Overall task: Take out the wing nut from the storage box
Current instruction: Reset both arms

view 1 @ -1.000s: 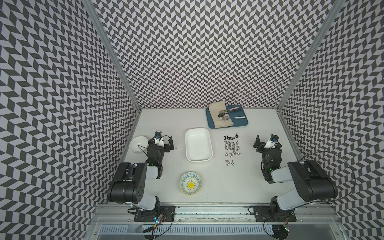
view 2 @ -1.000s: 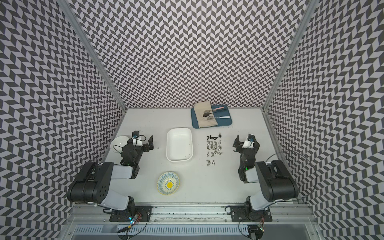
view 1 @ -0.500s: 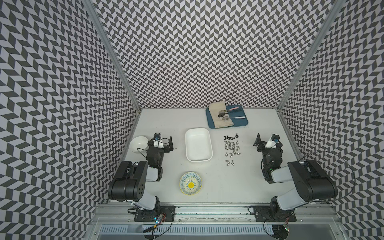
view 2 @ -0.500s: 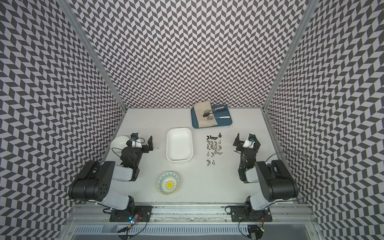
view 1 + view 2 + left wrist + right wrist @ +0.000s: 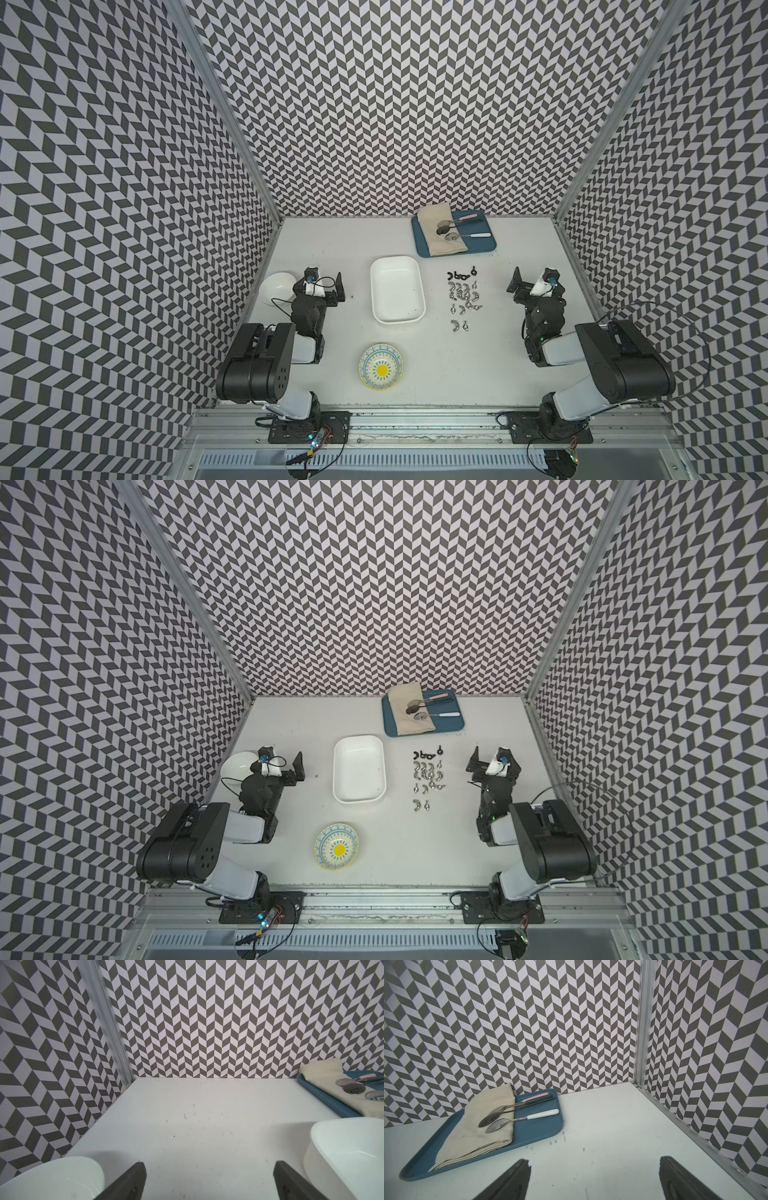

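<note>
L tool [image 5: 209,1164] and R tool [image 5: 594,1161] both spread, empty; storage box [image 5: 395,291] looks bare to me, wing nuts [image 5: 461,291] sit loose on the surface just beside it, R-arm side, so my careless reach could scatter them or bump the box.

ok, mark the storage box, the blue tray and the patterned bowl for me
storage box [image 5: 397,291], in a top view, on its bare floor.
blue tray [image 5: 478,246], in a top view, on its bare blue floor.
patterned bowl [image 5: 381,367], in a top view, on its yellow centre.
</note>
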Controlling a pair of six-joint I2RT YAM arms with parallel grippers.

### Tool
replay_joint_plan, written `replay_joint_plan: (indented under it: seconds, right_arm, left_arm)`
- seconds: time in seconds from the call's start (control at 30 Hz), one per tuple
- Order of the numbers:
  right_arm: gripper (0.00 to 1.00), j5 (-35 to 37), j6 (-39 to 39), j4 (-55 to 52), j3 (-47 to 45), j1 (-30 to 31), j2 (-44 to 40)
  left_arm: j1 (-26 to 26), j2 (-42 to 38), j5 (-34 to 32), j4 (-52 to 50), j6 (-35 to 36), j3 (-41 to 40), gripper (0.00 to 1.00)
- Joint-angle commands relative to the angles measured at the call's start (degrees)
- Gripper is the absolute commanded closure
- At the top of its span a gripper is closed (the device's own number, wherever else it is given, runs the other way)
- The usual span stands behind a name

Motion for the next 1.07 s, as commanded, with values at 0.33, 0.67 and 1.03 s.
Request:
replay_joint_plan:
  seconds: [0.33, 0.67, 1.03]
  right_arm:
    - [0.00, -0.5, -0.4, 3.2, -0.1, -0.2, 0.4]
    - [0.00, -0.5, -0.4, 3.2, -0.1, -0.2, 0.4]
    - [0.00, -0.5, -0.4, 3.2, -0.1, -0.2, 0.4]
  left_arm:
    - [1.2, -1.3, -6.2, 5.0, -4.7, -2.7, 0.00]
    - [0.5, -0.3, 2.3, 0.3, 0.1, 0.6, 0.00]
    - [0.5, 0.7, 2.3, -0.9, 0.3, 1.9, 0.00]
